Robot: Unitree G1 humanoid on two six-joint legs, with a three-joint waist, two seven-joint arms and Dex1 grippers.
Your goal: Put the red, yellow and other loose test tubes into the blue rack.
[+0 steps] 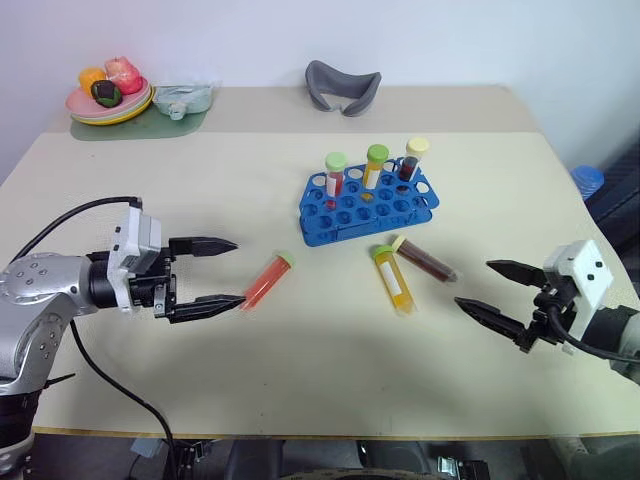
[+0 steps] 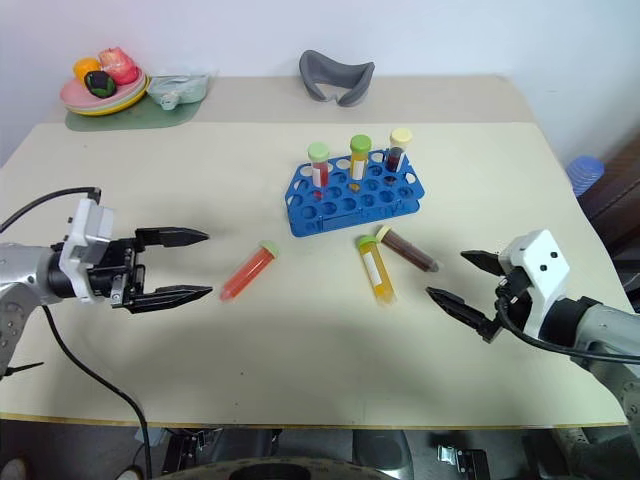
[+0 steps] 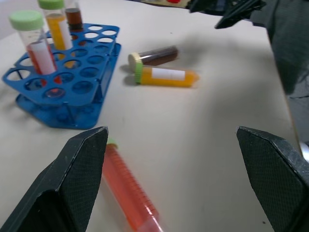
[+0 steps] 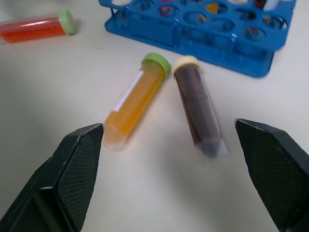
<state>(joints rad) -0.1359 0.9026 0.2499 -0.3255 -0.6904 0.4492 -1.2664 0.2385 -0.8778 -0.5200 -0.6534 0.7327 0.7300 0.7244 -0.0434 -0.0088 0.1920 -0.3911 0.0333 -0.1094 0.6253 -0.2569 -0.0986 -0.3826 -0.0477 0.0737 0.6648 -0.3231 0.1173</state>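
Three loose tubes are lying flat on the table (image 1: 300, 400), none of them in the blue rack (image 1: 368, 205) yet. The red-orange tube (image 1: 267, 280) (pale green cap toward the rack) lies just past the tips of the left gripper (image 1: 224, 272), roughly in line with the gap between its two black fingers and not touched by either. Those jaws stand wide apart with nothing between them.

The yellow tube (image 1: 391, 278) and the dark brown-red tube (image 1: 425, 259) lie side by side, caps nearly touching at the rack end and bodies fanning apart. Both sit out ahead of the right gripper (image 1: 490, 287), well clear of its fingertips. From its wrist camera they fall between the two fingers, yellow nearer one, brown nearer the other. Its jaws are also spread wide and empty.

The rack sits beyond all three, on the far side from both grippers. It already has three tubes standing upright in its back row (red, yellow, dark).

Way off at the table's far edge: a plate of toy fruit (image 1: 108, 95) and a grey curved thing (image 1: 342, 86).
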